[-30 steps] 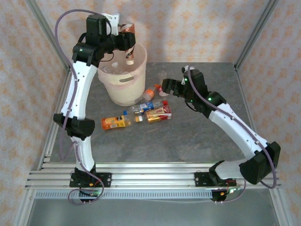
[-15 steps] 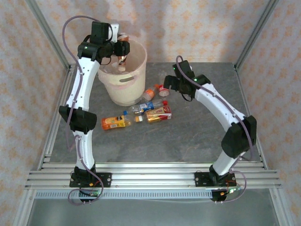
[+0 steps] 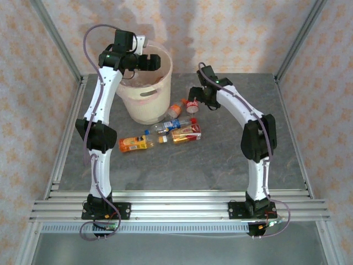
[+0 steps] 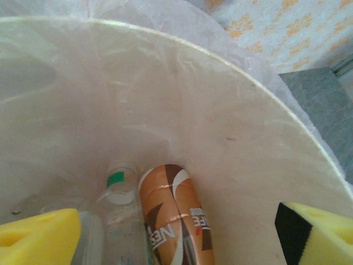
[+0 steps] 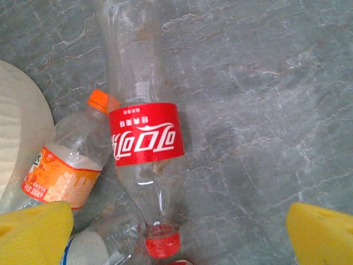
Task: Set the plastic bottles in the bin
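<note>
Bottle [image 5: 144, 141], clear with red label, lies below spread right end effector [image 5: 177, 232]; left end effector [image 4: 177, 234] gapes too.

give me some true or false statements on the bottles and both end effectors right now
The left end effector is open over the bin. True.
The right end effector grips the red-label bottle. False: it is open above that bottle, which lies on the table.
A brown-label bottle lies inside the bin. True.
The orange-capped bottle is in the bin. False: it lies on the table beside the red-label bottle.
</note>
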### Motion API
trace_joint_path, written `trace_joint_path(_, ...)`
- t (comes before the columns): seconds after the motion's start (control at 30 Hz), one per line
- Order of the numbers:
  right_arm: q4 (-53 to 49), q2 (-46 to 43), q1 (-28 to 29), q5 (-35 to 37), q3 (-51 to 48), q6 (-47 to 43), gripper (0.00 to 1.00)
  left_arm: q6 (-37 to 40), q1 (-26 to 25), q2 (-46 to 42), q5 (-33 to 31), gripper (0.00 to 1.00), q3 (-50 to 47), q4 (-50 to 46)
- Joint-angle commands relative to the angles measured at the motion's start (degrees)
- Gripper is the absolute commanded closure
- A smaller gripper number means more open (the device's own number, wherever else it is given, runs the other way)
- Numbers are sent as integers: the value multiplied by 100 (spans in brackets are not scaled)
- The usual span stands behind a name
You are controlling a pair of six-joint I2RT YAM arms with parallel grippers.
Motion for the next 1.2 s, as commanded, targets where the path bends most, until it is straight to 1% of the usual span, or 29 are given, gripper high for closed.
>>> trace_joint_path(0.0, -290, 246, -24, -100, 404, -86, 1, -105, 45, -146, 190, 6, 197, -110)
trace_joint_path(0.07, -306, 368, -25, -151, 510, -88, 0, -128, 46, -224, 142, 6, 204, -160)
trace_joint_path(0.23, -394, 658, -28, -247, 766, -131, 6, -199, 50, -526, -15, 6, 133, -309)
trace_joint_path(0.43, -480, 909, -30, -344, 960, -244, 9, -338, 47, -1350, -364, 5, -513, -78)
trace_joint_path(0.53, -532, 1078, -39, -356, 1158, -310, 10, -417, 46, -2002, -481, 3, -1110, 172)
trace_joint_path(0.6, -574, 1233, -41, -354, 1350, -346, 11, -498, 46, -2450, -566, 0, -1650, 449)
trace_joint_path(0.77, -617, 1609, -47, -421, 1782, -387, 12, -719, 53, -3618, -961, 0, -3012, 1179)
trace_joint_path(1.0, -668, 1925, -46, -269, 2029, -440, 12, -962, 50, -4734, -1911, 0, -4255, 1561)
trace_joint_path(1.17, -702, 2099, -52, -229, 2140, -479, 17, -1099, 46, -5301, -2116, 0, -4893, 1851)
